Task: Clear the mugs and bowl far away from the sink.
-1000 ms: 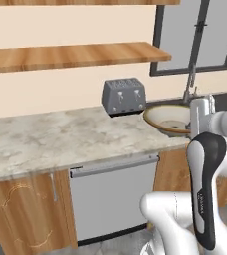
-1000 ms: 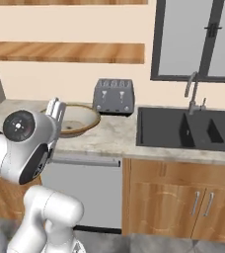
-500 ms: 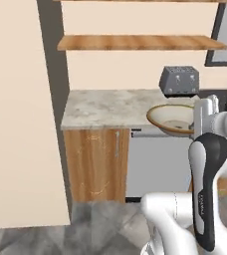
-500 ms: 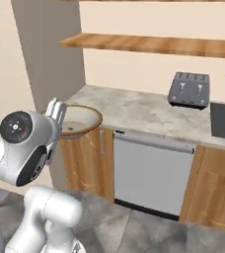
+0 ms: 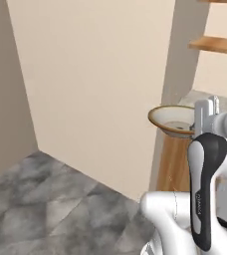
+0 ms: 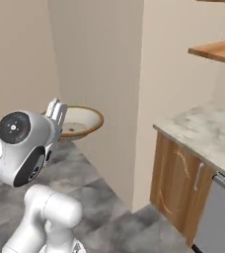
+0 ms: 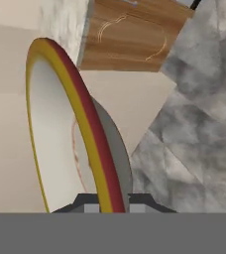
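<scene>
The bowl (image 5: pixel 171 119) is wide and shallow, with a tan-brown rim and a cream inside, and it hangs in the air in front of a beige wall. My gripper (image 5: pixel 197 123) is shut on its right rim. In the right base view the bowl (image 6: pixel 81 121) hangs to the right of my gripper (image 6: pixel 60 118), above the floor. In the hand view the bowl's yellow and red rim (image 7: pixel 80 109) stands on edge and runs down between my two fingertips, with the gripper (image 7: pixel 111 205) clamped on it. The mugs and the sink are out of view.
A plain beige wall (image 5: pixel 95 74) stands close ahead. The counter's end, with a wooden cabinet (image 6: pixel 181 180) under a marble top (image 6: pixel 208 133), lies to the right. A wooden shelf (image 6: pixel 218 49) hangs above it. Grey stone floor (image 5: pixel 46 199) spreads to the left.
The whole picture has swung left with the base: sink, toaster and then most of the counter have slid out to the right. The bowl stays held in my gripper.
</scene>
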